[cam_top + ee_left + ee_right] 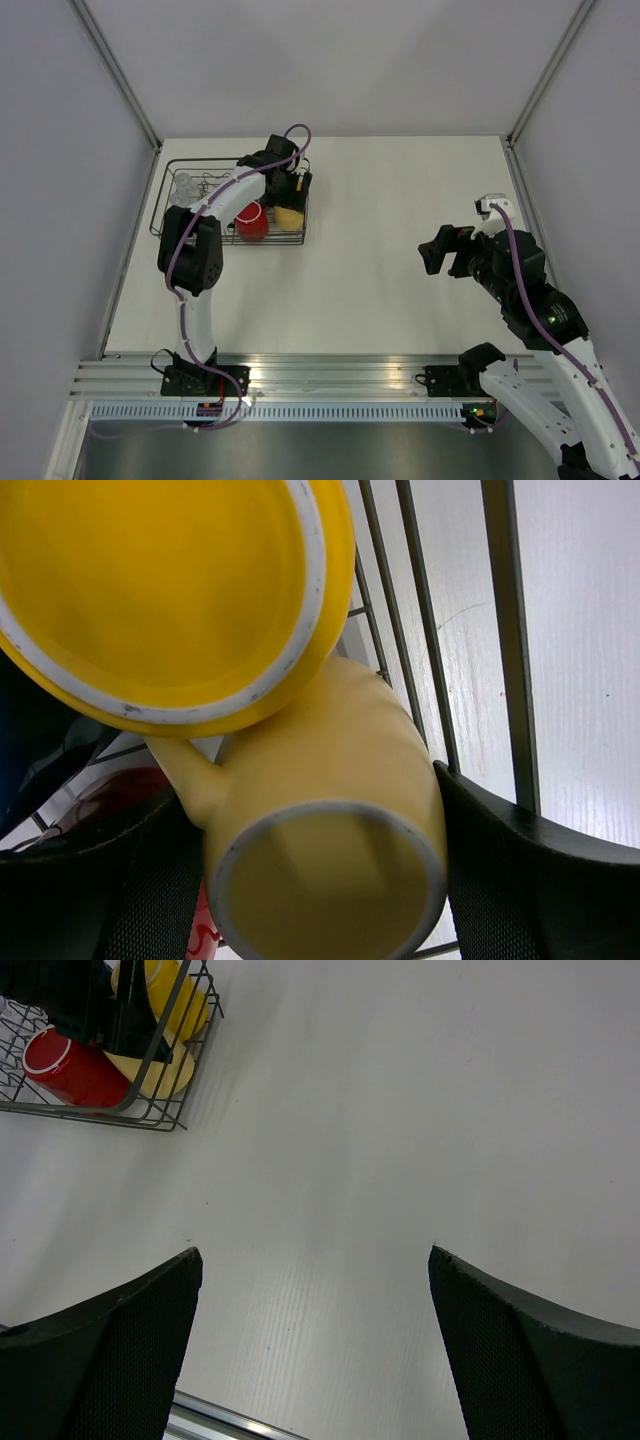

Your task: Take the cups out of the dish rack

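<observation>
Left gripper [320,880] in the black wire dish rack [510,630]
Its fingers [540,880] sit on both sides of the pale cream-yellow mug [340,780]; I cannot tell if they squeeze. Right gripper [315,1350] is wide open, empty.

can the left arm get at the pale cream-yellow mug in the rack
Probably yes: the left gripper has jaws flanking the pale cream-yellow handled mug, which sits between them; the bright yellow mug crowds it.

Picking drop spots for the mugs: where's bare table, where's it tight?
Free: the table stretch between the dish rack and the right end effector, and the strip from the rack toward the near rail. Crowded: the rack's right end, where the left end effector straddles the pale mug, with the bright yellow mug and red mug packed alongside.
</observation>
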